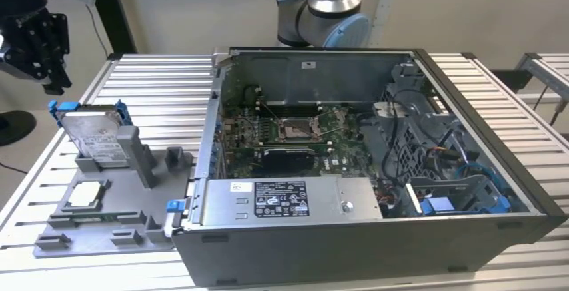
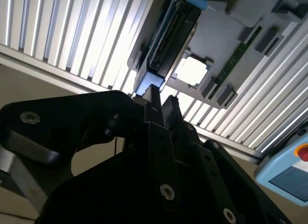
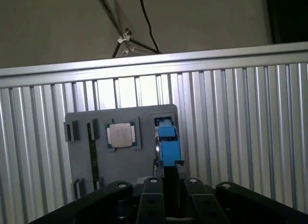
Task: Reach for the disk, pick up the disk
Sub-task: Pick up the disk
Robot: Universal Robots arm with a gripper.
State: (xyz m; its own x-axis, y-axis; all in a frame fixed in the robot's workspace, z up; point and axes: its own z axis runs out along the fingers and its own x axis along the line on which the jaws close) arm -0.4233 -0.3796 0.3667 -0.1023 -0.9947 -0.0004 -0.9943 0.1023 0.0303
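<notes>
Disk (image 1: 92,133) — flat silver-grey metal slab, white printed label on upturned face, blue plastic bracket (image 1: 57,110) framing edges. Stands on edge, leaning back, slotted in grey holder (image 1: 133,152) at exterior view's left, mid-height. Edge-on in both wrist views — bracket end nearest camera.

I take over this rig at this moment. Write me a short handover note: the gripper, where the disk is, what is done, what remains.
Gripper: in the air over the table's edge, higher than the disk and toward the exterior view's left of it, not touching it.
Disk: stands on edge, leaning, in the grey holder beside the open computer case. A chip lies flat in the same holder.
Done: the approach is under way; in the first wrist view the disk's blue bracket sits just ahead of the gripper.
Left: no contact yet, no grasp, no lift.
</notes>
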